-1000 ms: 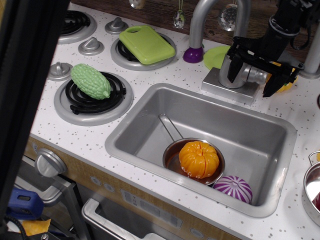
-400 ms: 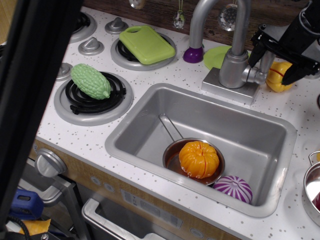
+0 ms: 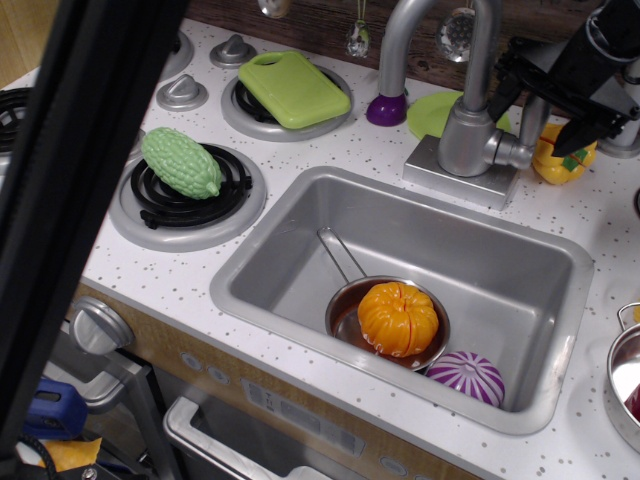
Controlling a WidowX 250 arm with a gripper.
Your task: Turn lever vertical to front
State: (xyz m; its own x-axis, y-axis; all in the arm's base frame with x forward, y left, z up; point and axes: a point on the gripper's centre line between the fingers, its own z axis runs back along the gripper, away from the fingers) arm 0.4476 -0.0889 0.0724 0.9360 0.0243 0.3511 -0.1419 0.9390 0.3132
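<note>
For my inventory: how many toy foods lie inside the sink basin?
2: a ribbed orange pumpkin in the small metal pan, and a purple striped onion beside it, in the grey sink's front right corner.

No readable text, labels, brands, numbers or signs anywhere in view. Small round marks on front panel (image 3: 300, 415) below sink (image 3: 290, 235) too small to make out.

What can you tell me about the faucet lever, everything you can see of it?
The lever is a slim silver-grey bar, metallic-looking, standing roughly upright on a short stub that juts from the right side of the faucet's cylindrical body. It sits behind the sink, in front of a yellow toy. The black pincer straddles its upper part; actual contact cannot be told.
</note>
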